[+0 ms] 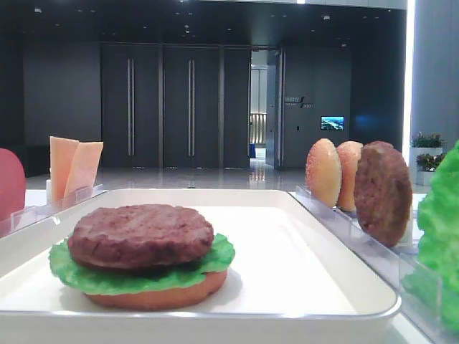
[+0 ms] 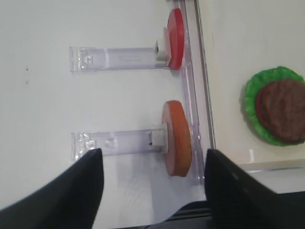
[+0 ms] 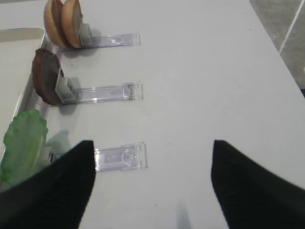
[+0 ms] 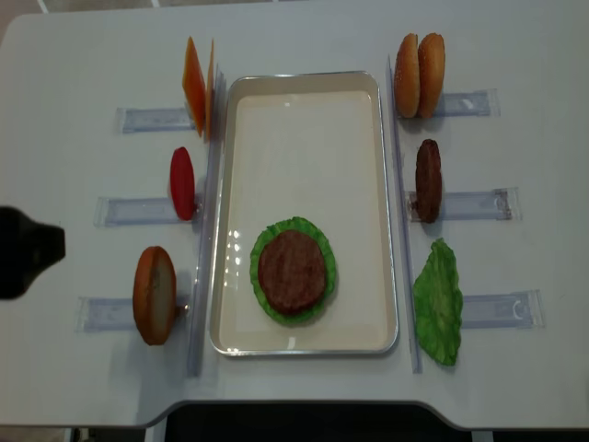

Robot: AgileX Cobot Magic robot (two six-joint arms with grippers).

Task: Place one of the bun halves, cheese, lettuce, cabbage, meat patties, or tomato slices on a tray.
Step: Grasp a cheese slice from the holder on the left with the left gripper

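Note:
The white tray (image 4: 304,101) lies mid-table. On its near end a meat patty (image 4: 292,271) rests on lettuce (image 4: 262,241) over a flat bun bottom (image 1: 158,295). Two cheese slices (image 4: 196,85) stand upright at the far left, with a tomato slice (image 4: 182,182) and a bun half (image 4: 154,295) below them. On the right stand two bun halves (image 4: 419,74), a patty (image 4: 428,180) and lettuce (image 4: 438,302). My left gripper (image 2: 152,167) is open and empty, above and to the left of the bun half (image 2: 177,138). My right gripper (image 3: 152,157) is open over bare table.
Clear plastic racks (image 4: 152,119) flank the tray on both sides and hold the upright pieces. One rack (image 3: 119,156) lies near my right gripper's left finger. The table's front edge (image 4: 294,414) runs close in front of the tray.

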